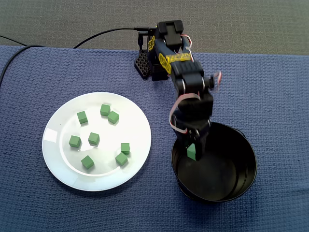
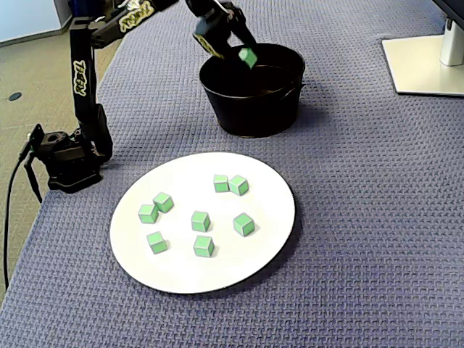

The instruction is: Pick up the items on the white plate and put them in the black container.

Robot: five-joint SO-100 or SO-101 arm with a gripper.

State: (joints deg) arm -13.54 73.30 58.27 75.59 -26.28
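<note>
Hanging above the black container (image 1: pixel 239 145) at the lower right of a fixed view, the gripper (image 1: pixel 191 152) has its fingers clamped on one green cube (image 2: pixel 249 56). Eight other green cubes (image 1: pixel 93 138) lie scattered on the white plate (image 1: pixel 60 159) at the lower left, which rests on the blue cloth (image 1: pixel 270 87).

The arm (image 1: pixel 190 79) is showing matte black links throughout, wearing yellow markings (image 1: pixel 175 58) with dark lettering well behind the tool (image 1: pixel 193 151). White and red cables (image 1: pixel 179 99) are looping out just behind the tool. Farthest from the tool, a chunky black base (image 2: pixel 69 156) is trailing a thin black cable (image 1: pixel 116 30).
</note>
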